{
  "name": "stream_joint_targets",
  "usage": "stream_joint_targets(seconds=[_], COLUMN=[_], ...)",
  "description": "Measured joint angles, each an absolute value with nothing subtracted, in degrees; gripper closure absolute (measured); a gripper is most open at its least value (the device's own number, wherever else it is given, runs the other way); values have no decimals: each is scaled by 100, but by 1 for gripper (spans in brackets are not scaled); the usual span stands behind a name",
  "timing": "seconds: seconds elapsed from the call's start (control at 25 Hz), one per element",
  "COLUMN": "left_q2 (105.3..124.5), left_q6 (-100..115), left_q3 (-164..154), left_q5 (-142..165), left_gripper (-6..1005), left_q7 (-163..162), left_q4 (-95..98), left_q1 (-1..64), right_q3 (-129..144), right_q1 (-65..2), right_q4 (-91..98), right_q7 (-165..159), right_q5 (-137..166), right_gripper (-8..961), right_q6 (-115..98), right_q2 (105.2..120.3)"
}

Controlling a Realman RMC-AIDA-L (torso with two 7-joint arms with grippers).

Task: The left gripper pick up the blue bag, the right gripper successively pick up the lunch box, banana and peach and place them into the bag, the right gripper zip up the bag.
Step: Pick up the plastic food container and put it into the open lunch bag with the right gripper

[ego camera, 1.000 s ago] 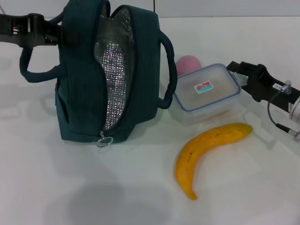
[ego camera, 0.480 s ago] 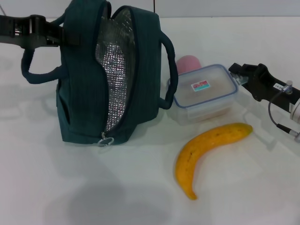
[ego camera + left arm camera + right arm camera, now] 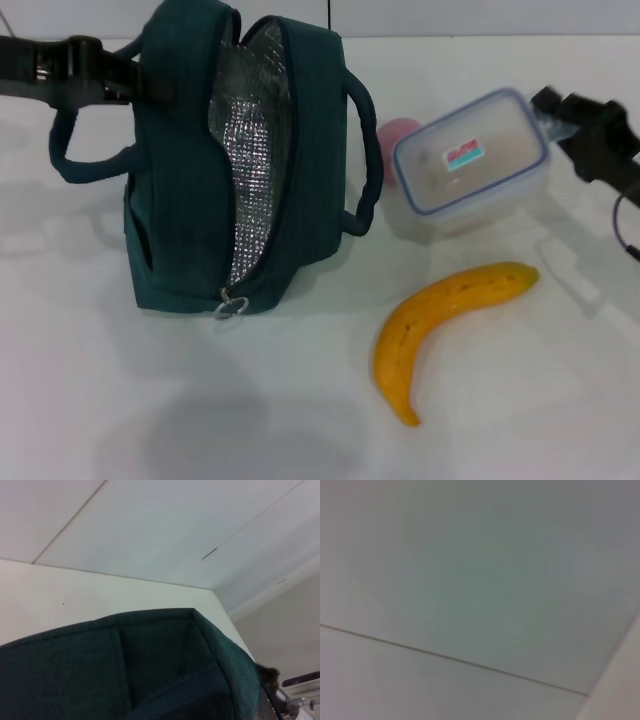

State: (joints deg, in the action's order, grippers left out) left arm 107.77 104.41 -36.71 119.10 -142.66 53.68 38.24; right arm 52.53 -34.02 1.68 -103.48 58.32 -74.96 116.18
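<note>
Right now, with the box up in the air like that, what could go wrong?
1. The right hand pinches the lunch box only at one end, and the box hangs tilted, so it might slip and drop on the peach or the banana.
2. The opening of the blue bag looks narrow, so the box could catch on its rim.
3. A bump there might shift the bag, which the left hand holds by the side.
</note>
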Motion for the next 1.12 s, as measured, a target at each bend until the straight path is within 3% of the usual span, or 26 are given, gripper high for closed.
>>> stream_joint_targets(seconds=[0.64, 1.12], left_q2=[10871, 11015], left_q6=[10444, 10371], left_q3=[-3692, -3709], left_q5=[11937, 12418], left_gripper=[960, 961], left_q7=[-14272, -14290], left_q4=[4780, 4449], left_q1=[4070, 4530], right_q3=[5204, 5507], right_q1=[-3117, -4187], right_q4=[703, 784], right_q7=[-10636, -11014], right_q5=[4613, 4459], right_gripper=[801, 774], right_q6=[-9154, -9405], right_q2=[11559, 11619])
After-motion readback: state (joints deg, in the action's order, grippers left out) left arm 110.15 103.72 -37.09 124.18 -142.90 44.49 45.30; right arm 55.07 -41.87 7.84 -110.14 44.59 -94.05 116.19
